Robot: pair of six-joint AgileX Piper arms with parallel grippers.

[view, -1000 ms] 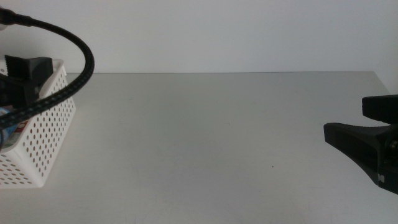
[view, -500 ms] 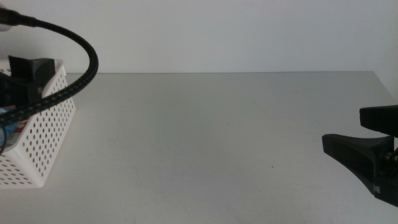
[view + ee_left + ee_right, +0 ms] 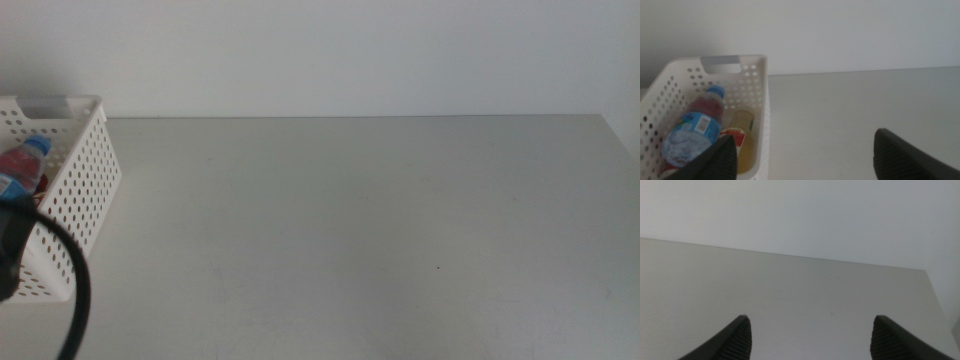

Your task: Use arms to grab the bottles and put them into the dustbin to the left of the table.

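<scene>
Two bottles I can make out, blue-capped clear (image 3: 692, 127) and yellow-liquid (image 3: 742, 137), lie binned in the white perforated basket (image 3: 85, 190) at left frame, so left gripper (image 3: 802, 155) and right gripper (image 3: 810, 337) hang spread, empty.

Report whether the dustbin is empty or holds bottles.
Holds bottles: the dustbin contains a blue-capped water bottle and a yellow-liquid bottle, both lying down.
</scene>
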